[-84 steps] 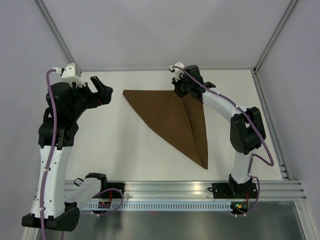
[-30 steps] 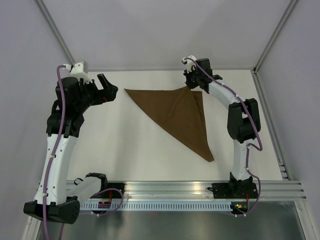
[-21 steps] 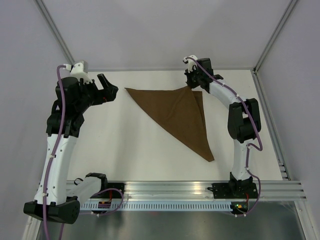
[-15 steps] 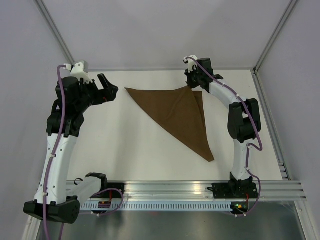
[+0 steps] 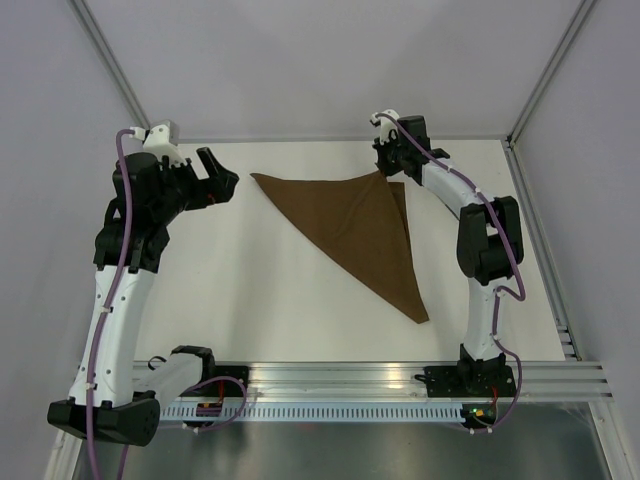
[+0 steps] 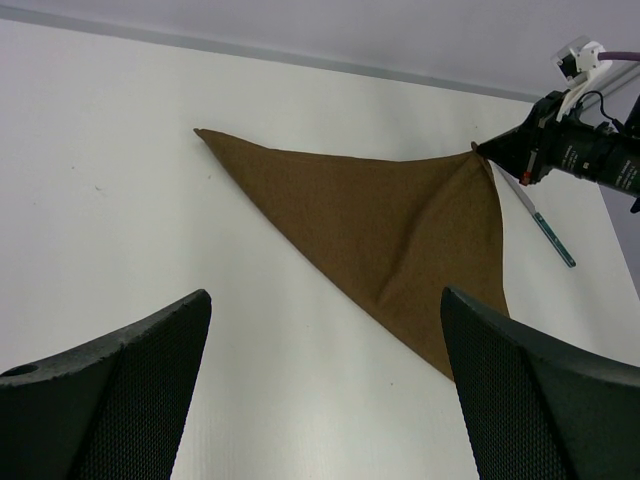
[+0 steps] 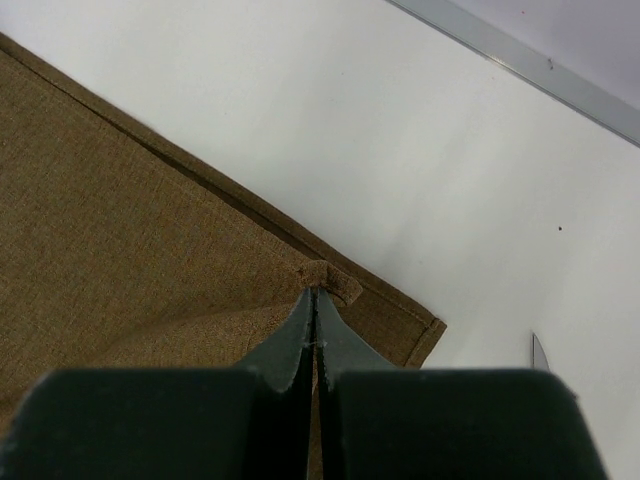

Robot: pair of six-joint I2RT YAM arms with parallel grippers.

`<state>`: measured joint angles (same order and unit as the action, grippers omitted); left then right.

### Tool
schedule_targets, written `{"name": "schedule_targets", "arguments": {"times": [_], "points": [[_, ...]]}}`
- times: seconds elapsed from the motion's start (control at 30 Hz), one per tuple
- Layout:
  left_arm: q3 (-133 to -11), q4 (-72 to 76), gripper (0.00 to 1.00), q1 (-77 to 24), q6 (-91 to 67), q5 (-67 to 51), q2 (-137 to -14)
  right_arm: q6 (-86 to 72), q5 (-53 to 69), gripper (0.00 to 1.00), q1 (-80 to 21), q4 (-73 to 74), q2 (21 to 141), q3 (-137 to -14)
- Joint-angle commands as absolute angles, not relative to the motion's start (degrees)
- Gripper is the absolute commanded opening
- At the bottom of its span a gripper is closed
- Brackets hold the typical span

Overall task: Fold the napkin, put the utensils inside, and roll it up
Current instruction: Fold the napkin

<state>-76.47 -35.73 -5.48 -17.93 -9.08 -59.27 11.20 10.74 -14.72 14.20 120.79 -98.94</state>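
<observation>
Nearest the arm bases, the napkin comes to a sharp point on the table. From there it widens toward the far side as a flat brown triangle. It looks folded corner to corner, so the first step of the task seems nearly done. A thin strip of the lower layer shows along the right edge, which means the two layers do not quite line up.

Farther back on the left, the left gripper hangs above the bare table just beside the napkin's far-left corner. Its fingers are spread wide and have hold of nothing. It is probably waiting there, ready to pin or smooth that corner.

At the far-right corner, the right gripper has its fingers pressed fully together on a small pinch of the upper layer. The cloth bunches into a little curl at the tips. This grip most likely serves to set the top corner onto the one beneath it.

Just beyond the napkin's right edge, a slim whitish and teal utensil lies on the table, apart from the cloth. In the overhead view the right arm hides it, and whether more than one piece lies there cannot be told.

There is no tray, cup or box in view. The napkin is meant to do the wrapping, and nothing rests on it yet.
</observation>
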Motion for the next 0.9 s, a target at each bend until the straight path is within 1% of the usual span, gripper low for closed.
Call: {"name": "schedule_targets", "arguments": {"times": [0.0, 0.07, 0.1, 0.2, 0.27, 0.3, 0.4, 0.53, 0.67, 0.87], "points": [[-76.1, -33.4, 0.98, -5.4, -20.3, -10.6, -59.5, 10.5, 10.9, 0.01, -14.2, 13.0, 121.6, -100.9], [-76.0, -33.3, 0.98, -5.4, -20.4, -10.8, -59.5, 10.3, 10.6, 0.06, -14.0, 13.3, 121.9, -101.2], [-75.7, -33.1, 0.98, -5.4, -20.5, -10.8, -59.7, 10.2, 10.4, 0.14, -14.0, 13.4, 122.1, -101.2], [-74.6, -32.3, 0.99, -5.4, -21.0, -11.5, -60.0, 9.3, 9.1, 0.33, -13.5, 15.0, 122.5, -101.7], [-73.3, -31.6, 0.99, -5.4, -21.6, -12.0, -60.4, 8.4, 8.7, 0.39, -12.7, 15.4, 122.7, -102.0], [-72.7, -30.8, 0.99, -5.4, -21.9, -12.3, -60.4, 8.3, 8.5, 0.46, -12.5, 16.3, 122.8, -102.0], [-70.1, -28.9, 0.98, -5.4, -23.3, -12.8, -60.5, 8.2, 8.1, 0.47, -11.7, 18.5, 122.7, -102.9], [-66.3, -24.9, 0.98, -5.4, -25.9, -13.3, -61.4, 8.3, 7.8, 0.47, -10.8, 20.7, 120.2, -101.2], [-61.2, -16.8, 0.98, -5.4, -29.4, -14.2, -64.6, 8.7, 9.5, 0.47, -10.5, 21.5, 117.3, -97.4], [-61.4, -8.4, 0.95, -5.5, -33.1, -16.5, -77.3, 8.6, 14.8, 0.47, -9.8, 23.9, 117.9, -96.9]]}}
